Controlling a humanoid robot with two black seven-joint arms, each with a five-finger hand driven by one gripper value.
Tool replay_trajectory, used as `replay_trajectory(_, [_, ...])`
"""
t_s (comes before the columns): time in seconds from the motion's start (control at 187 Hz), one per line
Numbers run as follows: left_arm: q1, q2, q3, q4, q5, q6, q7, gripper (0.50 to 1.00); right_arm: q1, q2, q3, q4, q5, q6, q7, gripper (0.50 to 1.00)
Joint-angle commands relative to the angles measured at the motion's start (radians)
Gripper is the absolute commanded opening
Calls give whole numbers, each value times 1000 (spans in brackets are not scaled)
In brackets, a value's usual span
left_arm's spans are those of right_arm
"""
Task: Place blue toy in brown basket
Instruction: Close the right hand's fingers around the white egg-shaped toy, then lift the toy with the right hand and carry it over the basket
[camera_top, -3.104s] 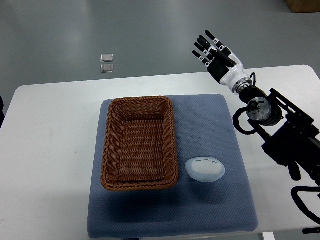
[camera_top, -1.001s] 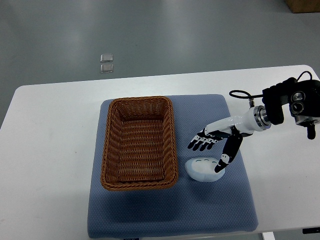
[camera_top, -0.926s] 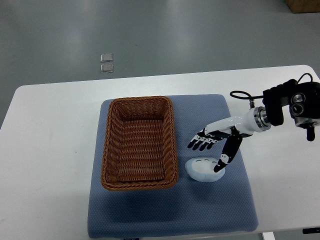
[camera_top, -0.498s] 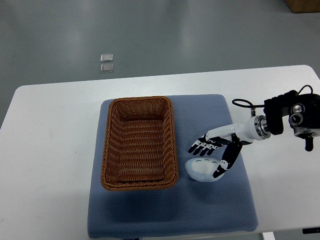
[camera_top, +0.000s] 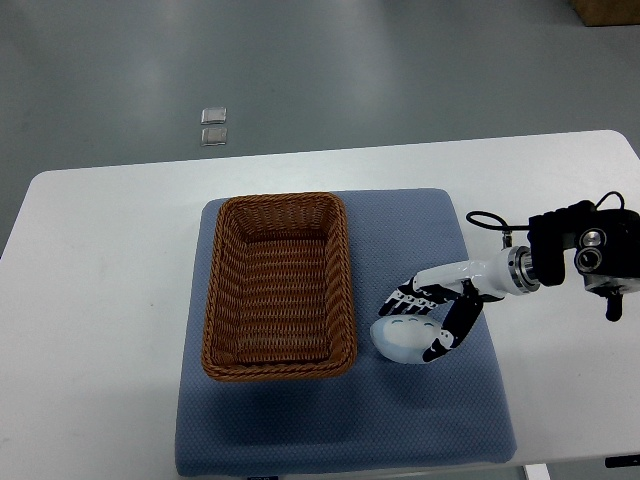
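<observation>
The blue toy (camera_top: 398, 342), a pale blue oval, lies on the blue mat (camera_top: 440, 420) just right of the brown wicker basket (camera_top: 345, 290). The basket holds nothing. My right hand (camera_top: 412, 330) reaches in from the right and sits down over the toy. Its fingers (camera_top: 405, 303) lie stretched along the toy's far edge, and its thumb (camera_top: 441, 338) rests against the toy's right side. The hand brackets the toy without being closed on it. The toy rests on the mat. The left arm is out of view.
The mat lies on a white table (camera_top: 100, 300) with rounded corners. My right forearm and its black wrist unit (camera_top: 585, 255) stretch over the table's right side. Two small clear squares (camera_top: 213, 126) lie on the grey floor beyond the table.
My right hand swung down from the far right edge of the table to the toy, then sank onto it. The fingers and thumb have drawn in against it. The toy has not moved.
</observation>
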Motion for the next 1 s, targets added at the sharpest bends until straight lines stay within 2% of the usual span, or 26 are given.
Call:
replay_trajectory(0.0, [0,0,0,0,0,0,0,1000,-22,3,1,-4,-24,-6,0,795])
replay_trajectory(0.059, [0,0,0,0,0,0,0,1000,-36,3,4,-5,-36,-6,0,782])
replay_trajectory(0.112, [0,0,0,0,0,0,0,1000,-45,4,11,-9,-49,-6,0,746])
replay_trajectory(0.225, [0,0,0,0,0,0,0,1000,-50,1,16,-10,-90,-6,0,560])
replay_trajectory(0.294, [0,0,0,0,0,0,0,1000,-43,-5,16,-10,-96,-6,0,500])
replay_trajectory(0.45, [0,0,0,0,0,0,0,1000,-2,-43,53,-9,-95,11,0,500])
replay_trajectory(0.69, [0,0,0,0,0,0,0,1000,150,-77,68,-9,-84,62,1,500])
replay_trajectory(0.814, [1,0,2,0,0,0,0,1000,213,-51,67,-13,-81,48,4,500])
replay_trajectory(0.996, [0,0,3,-2,0,0,0,1000,242,87,63,-110,-39,14,6,500])
